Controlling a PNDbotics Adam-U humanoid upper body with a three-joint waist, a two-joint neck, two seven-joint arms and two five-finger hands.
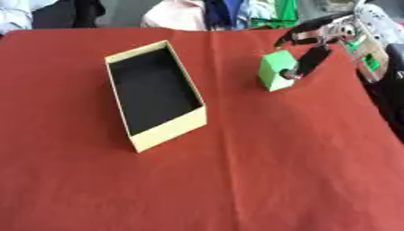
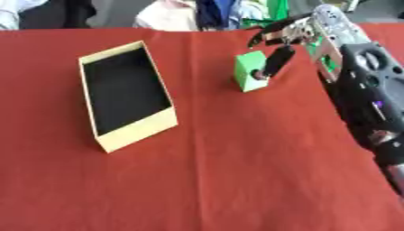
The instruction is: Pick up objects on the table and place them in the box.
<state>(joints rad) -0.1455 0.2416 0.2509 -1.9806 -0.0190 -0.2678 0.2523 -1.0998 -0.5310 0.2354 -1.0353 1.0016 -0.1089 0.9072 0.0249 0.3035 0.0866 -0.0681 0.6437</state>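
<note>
Red cloth (image 1: 236, 180) lies bare up front. Beyond it, the right hand (image 2: 288, 38) is spread open by a green block (image 1: 273, 70), a fingertip at its near face. To the hand's left, well apart, waits the open box (image 1: 154, 92).

One box (image 1: 155, 94), pale yellow outside and black inside, is seen on the bench (image 1: 276, 171), which is covered in one red cloth. One green block (image 1: 274, 69) is counted. One robot hand (image 2: 277, 53) is shown, the right one. Nothing is seen inside the box.
</note>
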